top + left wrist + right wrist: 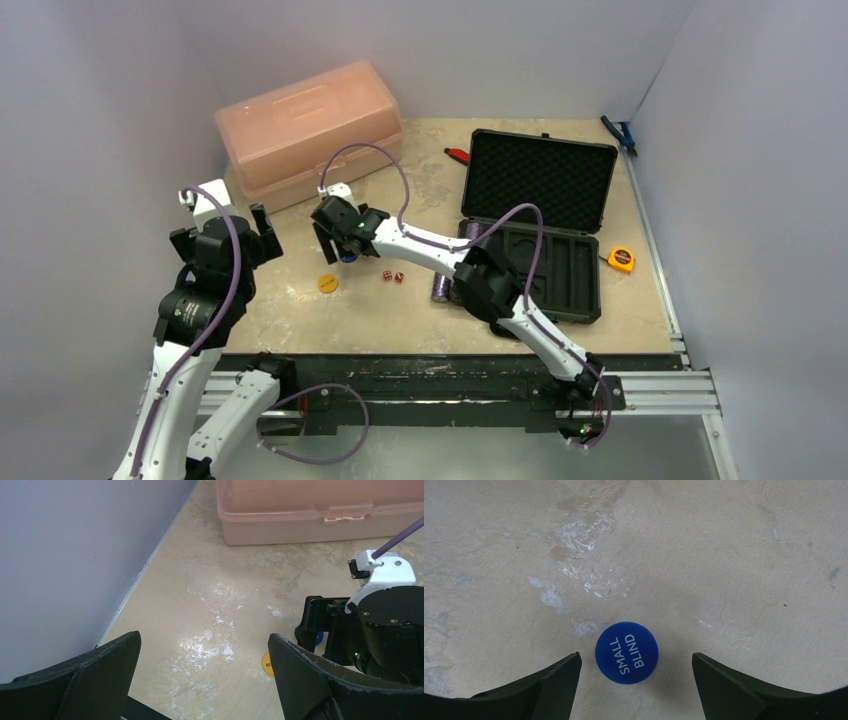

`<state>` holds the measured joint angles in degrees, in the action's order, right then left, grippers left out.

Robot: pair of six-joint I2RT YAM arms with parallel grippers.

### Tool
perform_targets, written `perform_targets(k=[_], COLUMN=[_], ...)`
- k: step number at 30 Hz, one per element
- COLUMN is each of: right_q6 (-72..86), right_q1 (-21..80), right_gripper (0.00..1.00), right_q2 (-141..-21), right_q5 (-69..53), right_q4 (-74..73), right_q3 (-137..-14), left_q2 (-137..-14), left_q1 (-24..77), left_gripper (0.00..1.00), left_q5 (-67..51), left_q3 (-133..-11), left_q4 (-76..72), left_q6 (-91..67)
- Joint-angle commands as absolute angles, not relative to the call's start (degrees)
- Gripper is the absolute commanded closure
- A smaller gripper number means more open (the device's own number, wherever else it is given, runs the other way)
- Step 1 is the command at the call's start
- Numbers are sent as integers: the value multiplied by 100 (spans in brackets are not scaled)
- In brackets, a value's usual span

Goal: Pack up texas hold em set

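Disc pickup in hand: right end effector (338, 250) held open over blue disc (626, 652) lying left of tabletop (430, 310) centre; lowering and closing needed next, then transfer to case (575, 265) by right edge. Left end effector (204, 637) open, empty

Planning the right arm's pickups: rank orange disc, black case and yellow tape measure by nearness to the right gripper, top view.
1. Orange disc, just near-left of the right gripper.
2. Black case, open, to its right.
3. Yellow tape measure, far right.
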<state>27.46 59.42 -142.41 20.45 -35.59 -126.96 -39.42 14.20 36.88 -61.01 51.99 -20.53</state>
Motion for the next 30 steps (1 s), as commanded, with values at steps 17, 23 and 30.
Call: perform_targets(k=[17, 23, 30], right_q6=[2539, 2557, 2597], right_q1=[6133, 6144, 6144], right_gripper=[29, 38, 41], right_q2=[-14745, -14863, -14868], right_q5=[2276, 2218, 2117], right_q4=[-3929, -3927, -3808], right_q3=[-13253, -13176, -12861], left_q2=[-3859, -3858, -3858], left_q1=[1371, 1371, 1371], left_gripper=[0, 0, 0], left_q5=[3735, 3717, 3700], left_q3=[-6065, -6058, -6047], left_q4=[5071, 5063, 5055], left_q6=[-2110, -2112, -2101])
